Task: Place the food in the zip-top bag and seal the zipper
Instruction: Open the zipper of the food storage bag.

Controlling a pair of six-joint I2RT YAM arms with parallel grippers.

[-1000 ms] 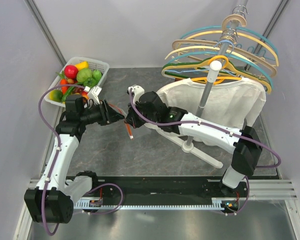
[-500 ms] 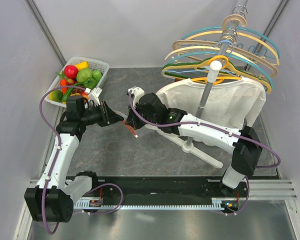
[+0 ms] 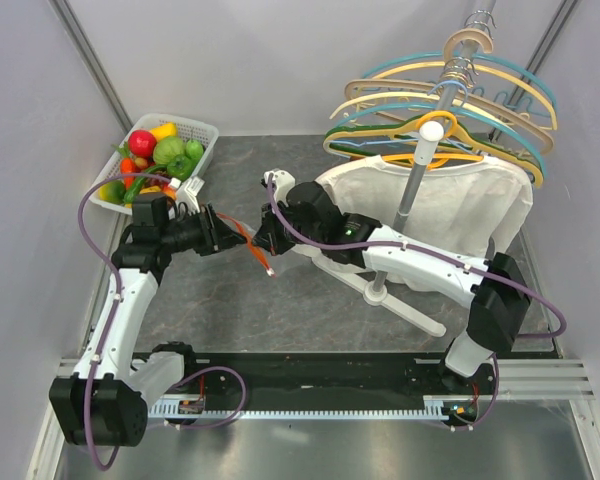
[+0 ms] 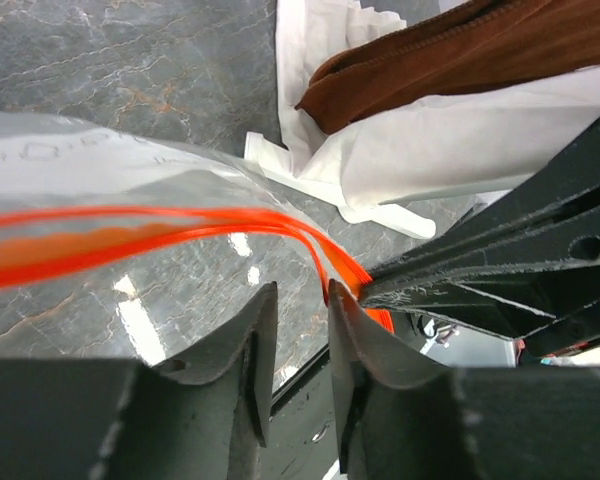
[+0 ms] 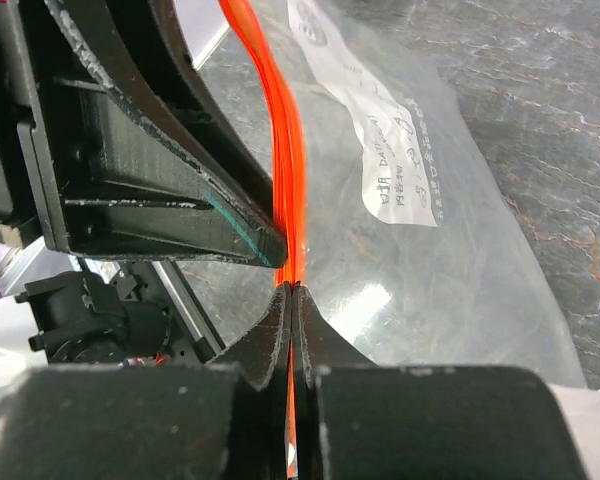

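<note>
Right end effector (image 5: 292, 292) is pinched tight on the zipper (image 5: 280, 130). Left end effector (image 4: 300, 292) sits just beside it, fingers a sliver apart with the zipper between them. The bag (image 5: 430, 270) hangs between the two, near the basket (image 3: 202, 132) on its arm-base side. It's thin, crinkly, slippery film (likely to sag and flop), so I'd grab the stiffer zipper strip. The food (image 3: 168, 150) sits piled in the basket; nothing shows inside the bag.
</note>
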